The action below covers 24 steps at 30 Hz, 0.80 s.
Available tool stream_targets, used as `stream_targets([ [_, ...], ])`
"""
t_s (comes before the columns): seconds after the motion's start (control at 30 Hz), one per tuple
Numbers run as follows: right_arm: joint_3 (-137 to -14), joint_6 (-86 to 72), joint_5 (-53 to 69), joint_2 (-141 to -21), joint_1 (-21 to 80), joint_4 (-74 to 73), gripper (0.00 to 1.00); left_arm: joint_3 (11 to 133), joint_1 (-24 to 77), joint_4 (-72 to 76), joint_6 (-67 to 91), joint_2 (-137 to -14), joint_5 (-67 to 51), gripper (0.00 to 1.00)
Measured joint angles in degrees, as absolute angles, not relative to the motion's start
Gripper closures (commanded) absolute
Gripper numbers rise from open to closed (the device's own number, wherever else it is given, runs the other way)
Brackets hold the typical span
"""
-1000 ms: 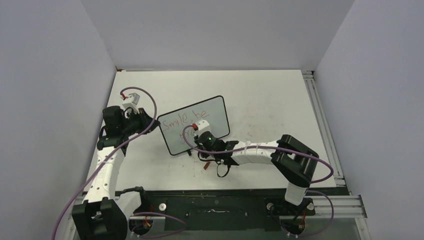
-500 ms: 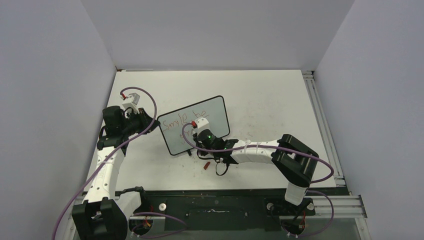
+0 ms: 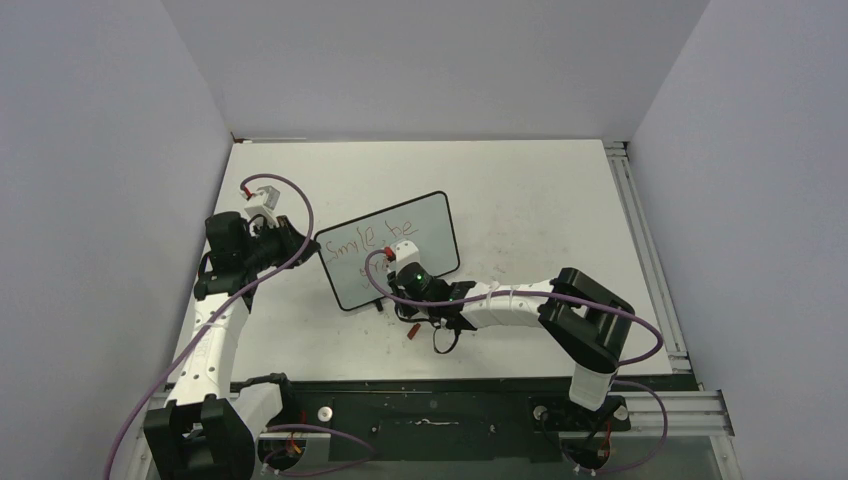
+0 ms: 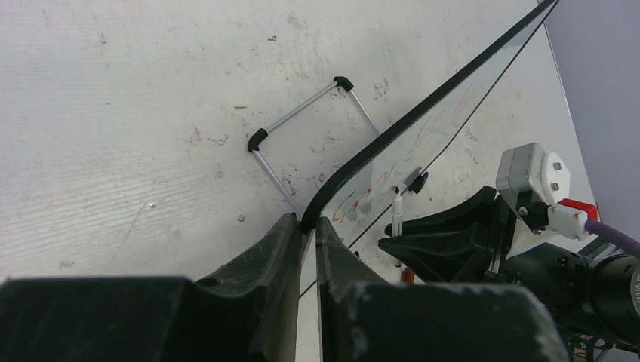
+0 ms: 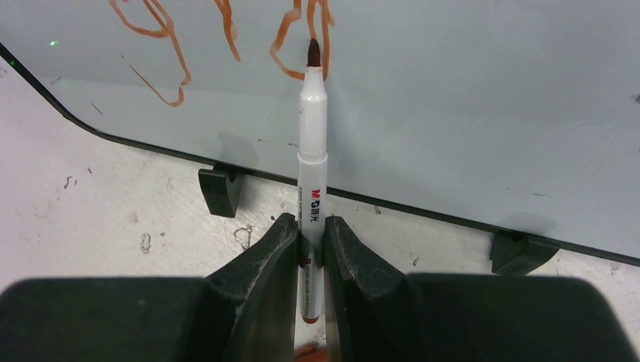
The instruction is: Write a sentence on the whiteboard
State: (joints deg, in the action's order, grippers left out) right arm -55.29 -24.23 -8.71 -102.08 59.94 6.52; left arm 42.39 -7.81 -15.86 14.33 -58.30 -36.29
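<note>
a: how do the arms sit?
b: the left arm runs up the table's left side from its base, then bends right at the wrist, so the left gripper meets the whiteboard at its left edge. its jaws are pinched on the black frame there, near the upper corner.
a: and the right one?
b: the right arm has its elbow raised over the right half of the table, and it lays its forearm low and leftward to the board's front. the right gripper is clamped on the marker, which points straight out between the fingers, tip against the board's face at a red loop.
a: where's the board?
b: left of the table's middle, propped on its feet and leaning back, turned so its left end is nearer the arms. the sentence shows "smile, be" on top. the second line is mostly hidden behind the right wrist.
a: room around it?
b: the left arm is close to the left wall. right of the board, white tabletop runs to the side rail — more lies behind the board, up to the back wall. a small red piece lies on the table just beside the right wrist, on the near side.
</note>
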Motion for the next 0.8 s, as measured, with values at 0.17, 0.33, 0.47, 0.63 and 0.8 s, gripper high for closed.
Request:
stream_targets([
  [0.17,-54.81,-24.99,-8.49,-102.08,59.96,6.48,0.95,42.39,-7.81,-15.86,14.33,-58.30,-36.29,0.91],
  [0.33,-54.37,-25.74,-8.47,-102.08,59.96,6.44,0.95,42.39,-7.81,-15.86,14.33,-58.30,-36.29,0.91],
  [0.47,-54.30,-26.28,-8.47,-102.08,59.99,6.44,0.95,42.39,-7.81,-15.86,14.33,-58.30,-36.29,0.91],
  [0.63,-54.26,-26.46,-8.47,-102.08,59.96,6.42,0.95,42.39,-7.81,-15.86,14.33,-58.30,-36.29,0.91],
  [0.8,-54.17,-26.48,-8.49,-102.08,59.96,6.37,0.95,42.39,-7.81,-15.86,14.33,-58.30,-36.29,0.90],
])
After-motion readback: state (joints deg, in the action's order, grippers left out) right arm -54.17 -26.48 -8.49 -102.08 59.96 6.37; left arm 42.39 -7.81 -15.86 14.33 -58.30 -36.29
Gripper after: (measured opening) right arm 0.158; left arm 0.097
